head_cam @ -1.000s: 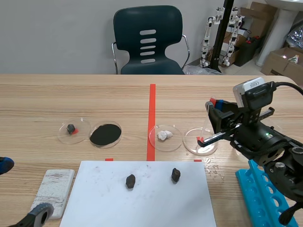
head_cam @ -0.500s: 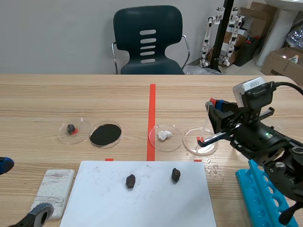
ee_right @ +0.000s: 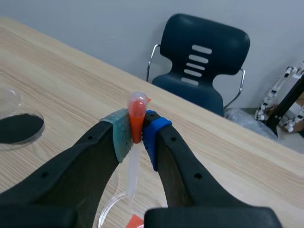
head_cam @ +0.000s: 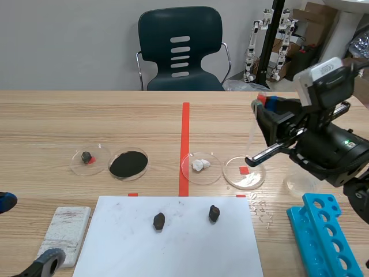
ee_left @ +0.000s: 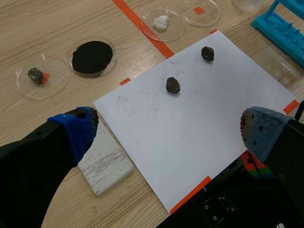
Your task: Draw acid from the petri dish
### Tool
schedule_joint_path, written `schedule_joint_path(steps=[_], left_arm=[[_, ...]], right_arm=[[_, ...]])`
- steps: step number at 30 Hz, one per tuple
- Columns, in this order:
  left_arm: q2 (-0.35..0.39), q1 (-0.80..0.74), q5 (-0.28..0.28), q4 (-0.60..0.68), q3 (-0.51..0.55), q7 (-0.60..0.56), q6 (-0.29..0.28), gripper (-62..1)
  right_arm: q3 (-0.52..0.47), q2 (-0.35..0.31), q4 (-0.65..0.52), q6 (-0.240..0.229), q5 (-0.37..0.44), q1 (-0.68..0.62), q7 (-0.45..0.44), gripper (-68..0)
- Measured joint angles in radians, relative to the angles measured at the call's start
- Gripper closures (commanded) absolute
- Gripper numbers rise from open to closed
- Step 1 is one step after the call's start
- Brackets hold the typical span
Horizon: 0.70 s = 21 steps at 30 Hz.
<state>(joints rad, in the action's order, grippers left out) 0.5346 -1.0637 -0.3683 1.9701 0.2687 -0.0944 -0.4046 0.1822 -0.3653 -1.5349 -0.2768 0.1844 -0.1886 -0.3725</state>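
While right hand (ee_right: 137, 134) clamps dropper (ee_right: 136, 110) | tip faint over petri dish (head_cam: 232, 179)

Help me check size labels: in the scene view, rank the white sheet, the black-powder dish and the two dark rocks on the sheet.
1. white sheet
2. black-powder dish
3. left rock and right rock: alike, unranked.

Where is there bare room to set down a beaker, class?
Free: the table beyond the dish row, either side of the tape; the paper nearer than its stones. Crowded: the right, among right gripper, pipette, clear dish, rack.
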Motion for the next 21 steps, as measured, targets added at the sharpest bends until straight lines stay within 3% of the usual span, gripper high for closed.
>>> schedule_joint_path(steps=[10,13,17,21], left_arm=[[0.000,0.000,0.000,0.000,0.000,-0.001,0.000,-62.3],[0.000,0.000,0.000,0.000,0.000,0.000,0.000,-62.3],[0.000,0.000,0.000,0.000,0.000,0.000,0.000,-62.3],[0.000,0.000,0.000,0.000,0.000,0.000,0.000,-62.3]], right_arm=[[-0.149,-0.026,-0.376,-0.003,0.026,-0.301,0.067,-6.6],[-0.199,-0.025,-0.463,-0.047,0.026,-0.412,0.071,-6.6],[-0.269,-0.026,-0.536,-0.141,0.026,-0.555,0.064,-6.6],[-0.315,-0.026,-0.573,-0.182,0.026,-0.657,0.038,-6.6]])
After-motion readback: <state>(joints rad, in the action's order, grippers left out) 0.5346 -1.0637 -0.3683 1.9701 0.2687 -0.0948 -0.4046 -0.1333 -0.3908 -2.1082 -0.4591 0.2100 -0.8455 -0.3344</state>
